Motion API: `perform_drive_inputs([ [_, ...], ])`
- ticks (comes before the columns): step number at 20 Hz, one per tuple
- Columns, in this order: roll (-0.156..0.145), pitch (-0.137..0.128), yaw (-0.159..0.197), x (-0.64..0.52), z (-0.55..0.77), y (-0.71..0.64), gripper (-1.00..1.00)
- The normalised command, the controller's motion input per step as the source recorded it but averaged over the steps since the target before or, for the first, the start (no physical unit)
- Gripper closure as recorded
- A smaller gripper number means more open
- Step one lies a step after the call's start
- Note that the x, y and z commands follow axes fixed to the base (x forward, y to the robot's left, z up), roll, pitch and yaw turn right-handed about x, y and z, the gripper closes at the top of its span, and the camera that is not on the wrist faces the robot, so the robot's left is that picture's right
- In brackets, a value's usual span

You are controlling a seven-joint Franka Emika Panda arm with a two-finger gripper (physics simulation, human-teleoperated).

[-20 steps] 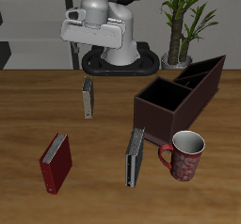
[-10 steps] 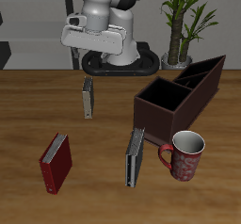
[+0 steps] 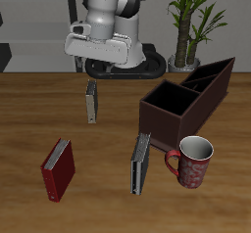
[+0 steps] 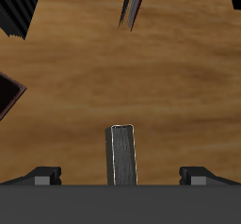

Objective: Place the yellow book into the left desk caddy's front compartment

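**A:** Wood-grain tabletop, plant behind. The slim olive-yellow hardcover book (image 3: 91, 102) stands on edge toward the back edge, right under the end effector (image 3: 97, 57). It's well apart from the dark maroon left desk caddy (image 3: 162, 121).

**B:** End effector state?

**A:** Wrist cam shows the fingers (image 4: 42, 176) spread wide w/ the book between them, nothing held. Ext. view hides that.

**B:** Risk?

**A:** Thin book, prob. tips if one finger touches first. Also a greyer slim book (image 3: 141, 163) stands near the front compartment (image 3: 169, 100), so a mix-up is possible.

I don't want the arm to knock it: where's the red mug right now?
In the exterior view, the red mug stands on the right side of the table, just in front of the nearer end of the desk caddy.
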Motion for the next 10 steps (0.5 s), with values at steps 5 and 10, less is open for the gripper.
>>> perform_drive_inputs([
  [5, -0.015, -0.008, -0.007, 0.03, -0.17, -0.05, -1.00],
  [10, 0.006, 0.005, 0.000, 0.04, -0.15, -0.02, -1.00],
])
